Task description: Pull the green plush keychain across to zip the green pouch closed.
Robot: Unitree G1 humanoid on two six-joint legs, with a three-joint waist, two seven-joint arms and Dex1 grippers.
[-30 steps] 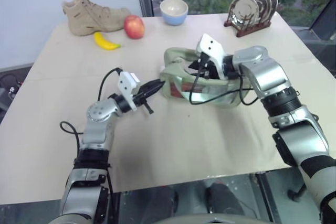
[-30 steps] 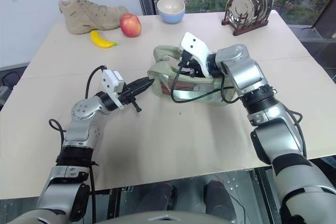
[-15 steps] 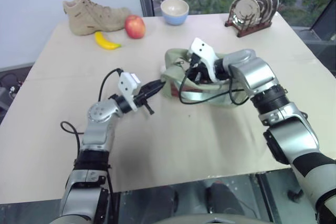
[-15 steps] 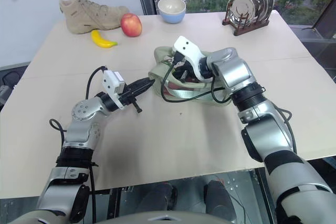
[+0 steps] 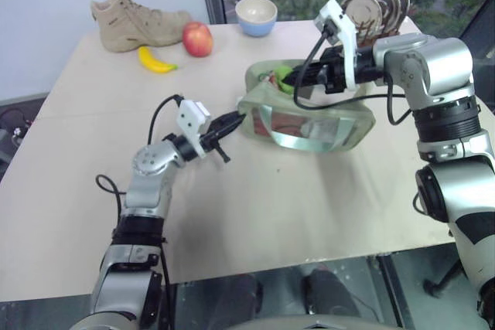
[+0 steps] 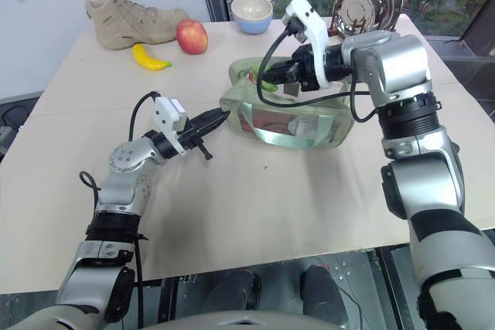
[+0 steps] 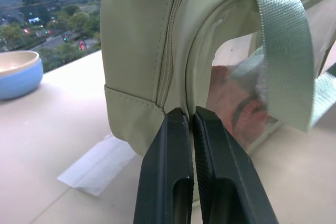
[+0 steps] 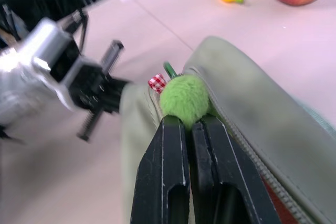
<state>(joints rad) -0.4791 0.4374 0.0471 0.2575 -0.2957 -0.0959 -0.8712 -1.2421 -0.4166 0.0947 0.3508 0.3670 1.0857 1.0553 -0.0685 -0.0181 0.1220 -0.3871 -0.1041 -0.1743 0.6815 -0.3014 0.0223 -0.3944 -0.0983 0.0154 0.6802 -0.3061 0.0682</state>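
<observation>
The green pouch (image 5: pixel 309 117), pale sage with a clear front window, stands mid-table. Its strap handle (image 7: pixel 289 56) hangs over the window. My left gripper (image 5: pixel 236 120) is shut, pinching the pouch's lower left end, and the black fingertips (image 7: pixel 176 121) press together at the seam below the zipper. The green plush keychain (image 8: pixel 184 98), a bright lime fuzzy blob, sits at the pouch's top near that same end. My right gripper (image 8: pixel 188 121) reaches in from the right above the pouch and is shut on the plush keychain (image 5: pixel 285 76).
At the back of the table are a tan boot (image 5: pixel 135 15), a banana (image 5: pixel 157 61), an apple (image 5: pixel 198 39), a blue bowl (image 5: pixel 257 15) and a rack of plates (image 5: pixel 375 5). A white slip (image 7: pixel 97 163) lies beside the pouch. Bare tabletop lies in front.
My right gripper closed on the plush keychain and rose with it, drawing the pouch's top upward so it stands taller. The left gripper kept its hold in place.
</observation>
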